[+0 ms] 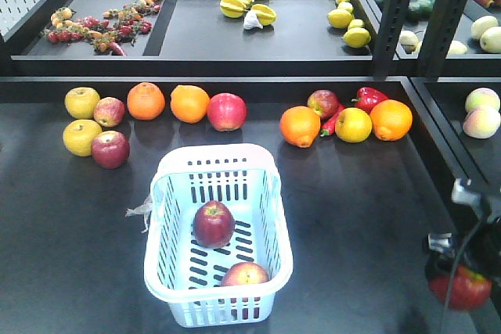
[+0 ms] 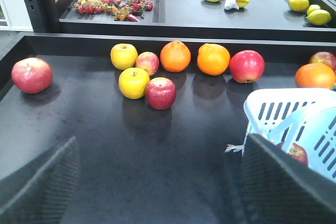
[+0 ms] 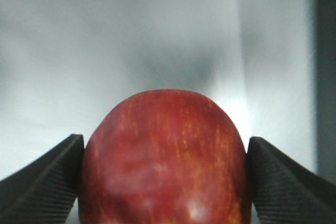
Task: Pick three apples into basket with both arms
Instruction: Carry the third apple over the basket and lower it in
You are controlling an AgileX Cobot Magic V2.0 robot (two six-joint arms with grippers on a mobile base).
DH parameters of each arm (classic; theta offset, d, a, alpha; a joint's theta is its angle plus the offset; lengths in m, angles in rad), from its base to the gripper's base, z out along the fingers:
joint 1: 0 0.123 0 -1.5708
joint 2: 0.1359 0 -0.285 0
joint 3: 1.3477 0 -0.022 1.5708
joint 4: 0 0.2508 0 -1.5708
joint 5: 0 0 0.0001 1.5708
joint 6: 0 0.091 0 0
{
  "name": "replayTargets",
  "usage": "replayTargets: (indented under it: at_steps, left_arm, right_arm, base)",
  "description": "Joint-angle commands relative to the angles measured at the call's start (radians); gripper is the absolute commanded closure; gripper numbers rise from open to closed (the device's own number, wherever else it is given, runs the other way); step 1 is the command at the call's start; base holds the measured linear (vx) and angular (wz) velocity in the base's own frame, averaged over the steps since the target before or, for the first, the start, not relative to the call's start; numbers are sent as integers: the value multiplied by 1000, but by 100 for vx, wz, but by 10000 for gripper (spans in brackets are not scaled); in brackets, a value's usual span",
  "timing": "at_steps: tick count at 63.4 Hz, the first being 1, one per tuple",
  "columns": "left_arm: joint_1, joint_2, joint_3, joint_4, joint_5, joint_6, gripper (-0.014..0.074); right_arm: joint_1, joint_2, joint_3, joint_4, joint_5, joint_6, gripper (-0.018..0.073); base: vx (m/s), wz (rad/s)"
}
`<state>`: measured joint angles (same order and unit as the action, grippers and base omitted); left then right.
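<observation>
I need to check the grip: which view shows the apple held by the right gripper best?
The right wrist view: the apple fills the frame, pinched between both finger pads. The front view shows it small at the lower right edge, partly hidden by the right gripper. The left wrist view does not show it.

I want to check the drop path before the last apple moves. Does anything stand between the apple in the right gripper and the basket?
Nothing visible does: bare tabletop lies between the held apple in the right gripper and the basket.

one basket [image 1: 160, 185], two apples [image 1: 214, 224] [image 1: 244, 274] inside, four oranges [image 1: 145, 101] [image 1: 190, 104] [image 1: 300, 126] [image 1: 391, 120]
</observation>
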<state>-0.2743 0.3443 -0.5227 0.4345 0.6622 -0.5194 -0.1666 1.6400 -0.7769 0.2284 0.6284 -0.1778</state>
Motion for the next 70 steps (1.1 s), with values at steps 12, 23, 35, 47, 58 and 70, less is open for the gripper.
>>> replayTargets:
  at_steps: [12,23,35,47,58,70]
  left_arm:
    - [-1,8,-21,19,-58,-9,4]
    - [-1,8,-21,19,-58,-9,4]
    - [-1,8,-21,19,-58,-9,4]
    - [-1,8,-21,19,-58,-9,4]
    - [-1,8,-21,19,-58,-9,4]
    - [-1,8,-21,19,-58,-9,4]
  right_arm:
    - [196,-288,-16,71,-13,-81,253]
    - [374,-393,-16,116,-40,-86,253]
    - [555,-415,-16,267,-203,-92,253]
    - [711,-353,-31,331,-358,-150,246]
    - [787,-224,-130,329,-367,-168,246]
    - [786,-73,-231,330,-358,-171,244]
  base:
    - [0,0]
    - [0,0]
    - [0,0]
    - [0,0]
    - [0,0]
    - [0,0]
